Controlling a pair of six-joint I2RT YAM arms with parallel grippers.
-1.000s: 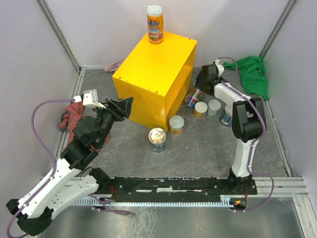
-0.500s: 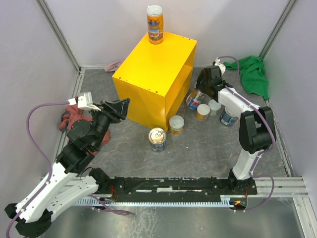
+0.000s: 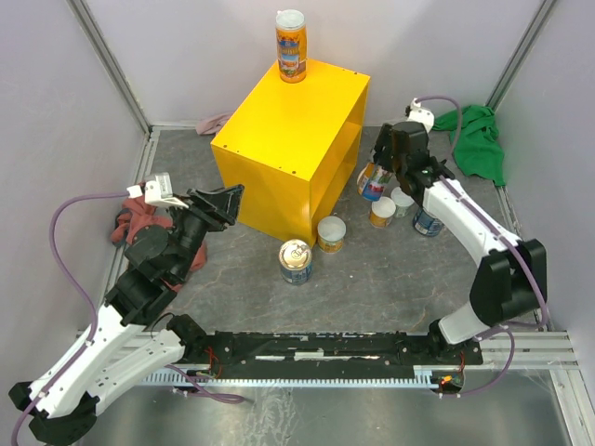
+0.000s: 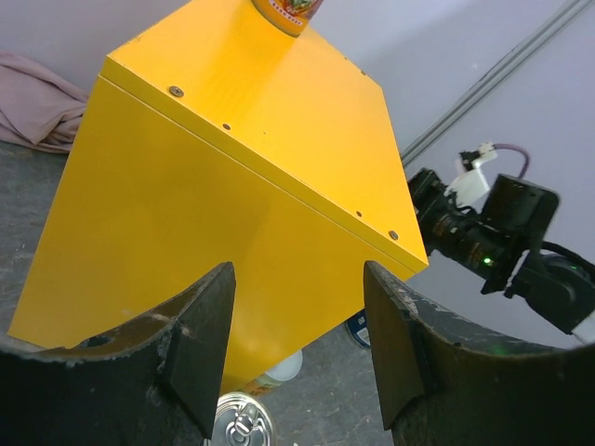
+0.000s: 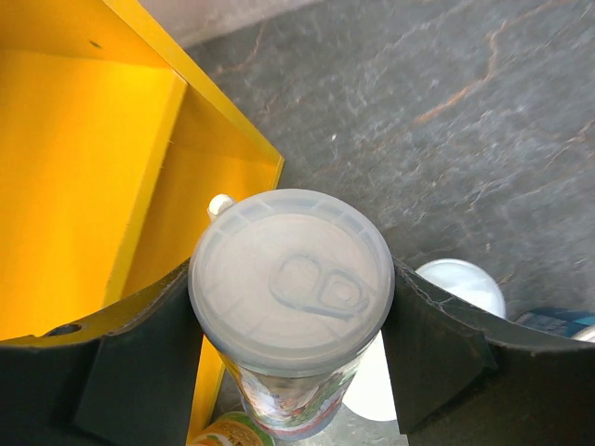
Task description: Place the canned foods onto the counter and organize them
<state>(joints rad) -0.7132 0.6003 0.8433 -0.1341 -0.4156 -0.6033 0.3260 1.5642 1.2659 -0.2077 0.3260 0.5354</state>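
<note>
Cabinet (image 3: 279,158) stands rear centre on the bench (image 3: 372,288). One tall can (image 3: 291,45) stands upright on the cabinet top, at its far corner. Before the cabinet's near corner sits a wide can (image 3: 296,261), with a short can (image 3: 331,233) just right of and behind it. Right of the cabinet, beside its open shelved side, a second tall can (image 3: 374,183) sits between the fingers of the right tool (image 3: 379,173). In front of that can is a nearer short can (image 3: 382,211), to its right a farther short can (image 3: 403,200), and rightmost another wide can (image 3: 428,221). The left tool (image 3: 226,200) is left of the cabinet, apart from it. One cloth (image 3: 479,144) lies rear right, a second cloth (image 3: 130,223) at the left edge, a third cloth (image 3: 214,123) behind the cabinet's left corner
</note>
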